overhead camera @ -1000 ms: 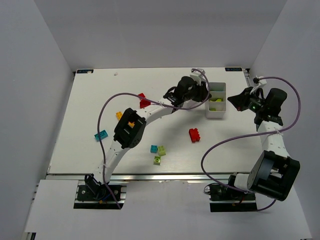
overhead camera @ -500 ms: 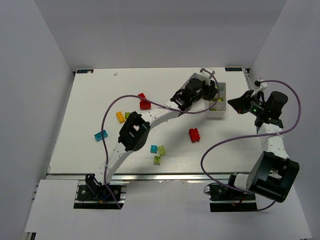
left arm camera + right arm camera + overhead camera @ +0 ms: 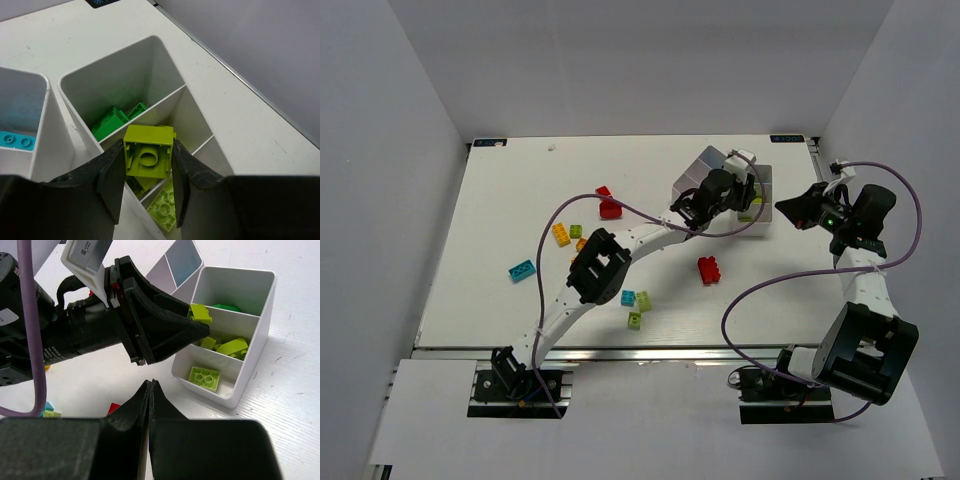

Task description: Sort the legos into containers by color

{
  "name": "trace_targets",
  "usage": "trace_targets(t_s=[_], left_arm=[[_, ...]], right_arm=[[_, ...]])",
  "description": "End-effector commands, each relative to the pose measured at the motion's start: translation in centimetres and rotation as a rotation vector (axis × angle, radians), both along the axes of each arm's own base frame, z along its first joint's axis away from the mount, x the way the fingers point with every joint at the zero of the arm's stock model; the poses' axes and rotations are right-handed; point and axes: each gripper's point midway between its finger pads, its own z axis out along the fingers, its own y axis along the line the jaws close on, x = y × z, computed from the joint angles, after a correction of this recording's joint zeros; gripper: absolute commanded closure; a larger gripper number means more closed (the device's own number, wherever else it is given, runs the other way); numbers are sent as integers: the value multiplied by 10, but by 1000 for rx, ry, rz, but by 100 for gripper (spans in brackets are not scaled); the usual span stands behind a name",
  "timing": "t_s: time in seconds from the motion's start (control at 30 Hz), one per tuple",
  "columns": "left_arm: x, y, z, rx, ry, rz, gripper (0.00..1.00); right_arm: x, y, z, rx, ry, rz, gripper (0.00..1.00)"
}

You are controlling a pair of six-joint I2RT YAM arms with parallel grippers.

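My left gripper (image 3: pixel 148 172) is shut on a lime lego (image 3: pixel 148 159), held underside up just above the middle compartment of a white container (image 3: pixel 165 57). Its far compartment holds green legos (image 3: pixel 112 124), and a lime lego (image 3: pixel 165 207) lies in the near one. In the top view the left gripper (image 3: pixel 745 195) hovers over this container (image 3: pixel 752 228). A second container (image 3: pixel 42 95) beside it holds a cyan lego (image 3: pixel 15 141). My right gripper (image 3: pixel 150 383) is shut and empty, just right of the container (image 3: pixel 250 370) and off the table.
Loose legos lie on the table: red ones (image 3: pixel 709 270) (image 3: pixel 608 205), a yellow (image 3: pixel 561 234), a cyan (image 3: pixel 522 270), and a cyan and lime cluster (image 3: pixel 637 303) near the front edge. The left arm's purple cable (image 3: pixel 550 215) loops over the middle.
My left arm has moved a little right, holding the lime lego over the container's middle compartment. The right arm has barely shifted.
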Motion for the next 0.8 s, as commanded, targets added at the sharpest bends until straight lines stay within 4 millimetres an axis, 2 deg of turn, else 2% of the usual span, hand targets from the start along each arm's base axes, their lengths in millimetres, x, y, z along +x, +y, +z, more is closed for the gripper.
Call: trace_targets(t_s=[0.0,0.07,0.17,0.33,0.43,0.53,0.57,0.6,0.63,0.67,0.7,0.73,0.77], left_arm=[[0,-4,48,-43,-71,21,49],[-1,-5,47,-37,-73,25,45],[-2,-5,46,-33,-74,32,35],[-4,-6,51,-37,-76,34,29],[-4,-6,63,-58,-85,41,29],[-2,-1,91,-106,-105,72,34],[-1,3,96,-109,-109,87,50],[-1,10,117,-129,-125,108,58],[1,18,116,-126,-114,122,73],[1,24,138,-151,-133,130,73],[-3,37,153,-161,-127,143,83],[-1,48,159,-163,-122,154,86],[-3,57,163,-167,-100,160,86]], right_arm=[[-2,0,14,-4,-52,12,100],[-2,1,14,-3,-53,14,100],[-3,1,13,-1,-49,17,100],[-4,2,13,1,-49,19,100],[-6,3,13,-2,-51,28,100],[-10,8,13,-12,-60,79,95],[-12,11,16,-17,-77,113,88],[-15,14,17,-14,-81,147,73],[-23,22,15,-22,-104,226,66],[-26,25,16,-24,-120,265,60],[-29,30,18,-28,-143,308,50],[-31,34,18,-74,-220,378,47],[-40,43,8,-56,-171,417,41]])
